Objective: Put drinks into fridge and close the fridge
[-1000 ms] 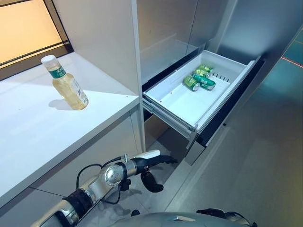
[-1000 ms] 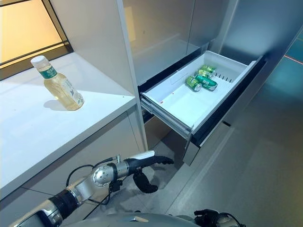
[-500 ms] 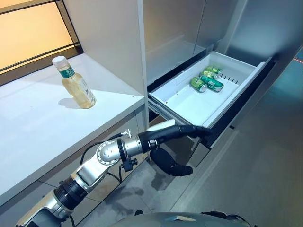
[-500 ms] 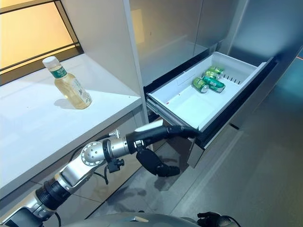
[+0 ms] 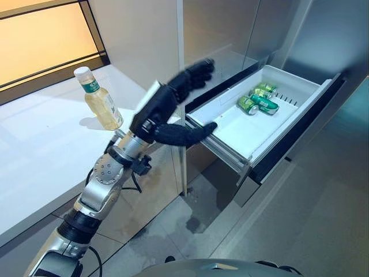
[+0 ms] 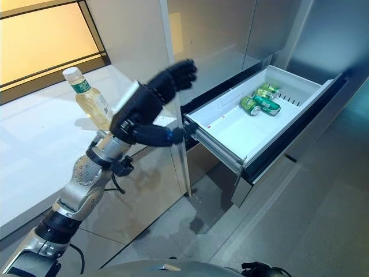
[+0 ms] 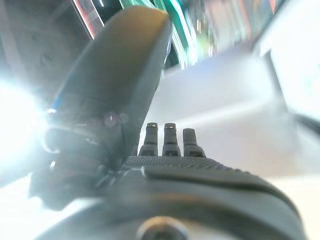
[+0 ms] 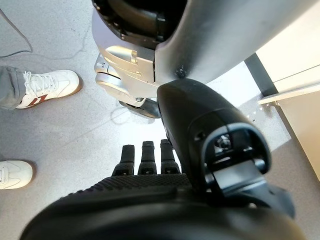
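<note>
A bottle (image 5: 99,98) of pale yellow drink, with a white cap and green label, stands upright on the white counter (image 5: 40,156). To its right the white fridge drawer (image 5: 230,147) is pulled out, with three green cans (image 5: 256,102) lying at its far end. My left hand (image 5: 164,107) is raised over the counter's corner, between the bottle and the drawer. It is open, fingers spread upward, thumb reaching toward the drawer's near corner, and it holds nothing. My right hand (image 8: 145,160) hangs low toward the floor, fingers straight and empty.
Tall grey cabinet panels (image 5: 138,40) rise behind the counter and above the drawer. The drawer's dark front (image 5: 300,135) juts out over the grey floor. A person's white shoes (image 8: 47,87) stand on the floor near my right hand. A window (image 5: 40,40) lies beyond the counter.
My left arm has swung up from under the counter edge to above its corner, the hand turning upward. The camera has shifted a little; bottle, cans and drawer have not moved.
</note>
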Controlling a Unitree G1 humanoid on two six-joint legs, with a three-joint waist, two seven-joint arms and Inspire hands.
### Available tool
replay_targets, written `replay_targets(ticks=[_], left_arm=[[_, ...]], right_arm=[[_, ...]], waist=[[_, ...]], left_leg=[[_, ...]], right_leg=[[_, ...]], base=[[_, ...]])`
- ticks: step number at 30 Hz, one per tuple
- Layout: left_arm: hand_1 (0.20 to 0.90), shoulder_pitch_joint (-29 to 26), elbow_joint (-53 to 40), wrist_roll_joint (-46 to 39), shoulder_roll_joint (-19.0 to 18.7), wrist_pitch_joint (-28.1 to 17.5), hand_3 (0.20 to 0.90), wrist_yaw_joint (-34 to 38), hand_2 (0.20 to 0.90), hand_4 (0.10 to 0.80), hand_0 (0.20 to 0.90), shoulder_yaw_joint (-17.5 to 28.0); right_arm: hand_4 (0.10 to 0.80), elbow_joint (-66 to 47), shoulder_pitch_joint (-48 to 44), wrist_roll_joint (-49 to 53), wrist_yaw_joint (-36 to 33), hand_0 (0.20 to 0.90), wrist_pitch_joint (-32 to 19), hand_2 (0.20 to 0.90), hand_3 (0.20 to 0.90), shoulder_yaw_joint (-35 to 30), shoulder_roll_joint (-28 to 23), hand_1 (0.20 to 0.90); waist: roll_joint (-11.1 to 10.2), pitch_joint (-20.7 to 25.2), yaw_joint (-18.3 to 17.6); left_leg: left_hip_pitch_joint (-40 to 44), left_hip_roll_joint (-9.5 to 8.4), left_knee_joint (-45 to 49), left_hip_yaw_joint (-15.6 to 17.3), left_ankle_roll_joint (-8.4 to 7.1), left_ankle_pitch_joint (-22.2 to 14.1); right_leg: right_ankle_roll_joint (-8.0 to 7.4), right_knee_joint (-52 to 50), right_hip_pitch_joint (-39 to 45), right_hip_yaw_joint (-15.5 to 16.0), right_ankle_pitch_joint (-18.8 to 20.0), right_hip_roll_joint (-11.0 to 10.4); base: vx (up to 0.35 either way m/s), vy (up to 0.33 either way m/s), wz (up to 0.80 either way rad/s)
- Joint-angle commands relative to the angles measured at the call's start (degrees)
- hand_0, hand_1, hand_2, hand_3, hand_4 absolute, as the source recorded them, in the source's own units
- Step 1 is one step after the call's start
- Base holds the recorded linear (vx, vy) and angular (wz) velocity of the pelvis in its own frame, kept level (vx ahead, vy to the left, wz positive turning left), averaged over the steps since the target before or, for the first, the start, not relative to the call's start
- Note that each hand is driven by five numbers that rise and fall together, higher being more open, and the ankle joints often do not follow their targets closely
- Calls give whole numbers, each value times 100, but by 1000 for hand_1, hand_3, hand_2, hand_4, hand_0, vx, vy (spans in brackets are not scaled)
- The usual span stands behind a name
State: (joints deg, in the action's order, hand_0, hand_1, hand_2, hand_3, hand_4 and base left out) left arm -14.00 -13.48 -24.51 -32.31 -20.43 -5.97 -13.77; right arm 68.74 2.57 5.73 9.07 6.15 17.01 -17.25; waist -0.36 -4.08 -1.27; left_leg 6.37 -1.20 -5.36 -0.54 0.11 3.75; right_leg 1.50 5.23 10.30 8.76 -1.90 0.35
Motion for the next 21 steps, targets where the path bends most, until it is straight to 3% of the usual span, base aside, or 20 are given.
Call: replay_targets(ticks=[1,7,11,21], left_arm=[[900,-1002,-215,617,-12,-594,900,1200,900,800,900,656],[900,-941,18,1016,-118,-260,900,2240,900,800,900,1149],[900,-820,316,1933,-271,44,900,3267,900,800,900,1630],[900,-744,942,2108,-587,1052,900,3685,900,800,900,1832]], right_arm=[[800,148,-59,277,184,900,-194,900,900,149,326,900],[800,179,-50,261,190,900,-194,900,900,104,325,900],[800,179,-9,193,170,900,-166,900,900,55,353,900],[800,53,-13,96,148,900,-41,900,900,9,320,900]], waist=[[-36,188,139],[-26,221,148],[-24,255,164],[12,270,153]], left_leg=[[143,3,36,26,24,-796],[179,1,36,-4,13,-805],[195,-2,36,-14,4,-806],[214,-9,36,-18,-8,-799]], right_leg=[[-524,-86,-206,-50,-20,-152],[-507,-83,-167,-51,-57,-141],[-495,-78,-146,-53,-80,-140],[-497,-89,-131,-46,-94,-139]], base=[[0,0,0],[24,0,0],[30,2,-1],[0,0,0]])
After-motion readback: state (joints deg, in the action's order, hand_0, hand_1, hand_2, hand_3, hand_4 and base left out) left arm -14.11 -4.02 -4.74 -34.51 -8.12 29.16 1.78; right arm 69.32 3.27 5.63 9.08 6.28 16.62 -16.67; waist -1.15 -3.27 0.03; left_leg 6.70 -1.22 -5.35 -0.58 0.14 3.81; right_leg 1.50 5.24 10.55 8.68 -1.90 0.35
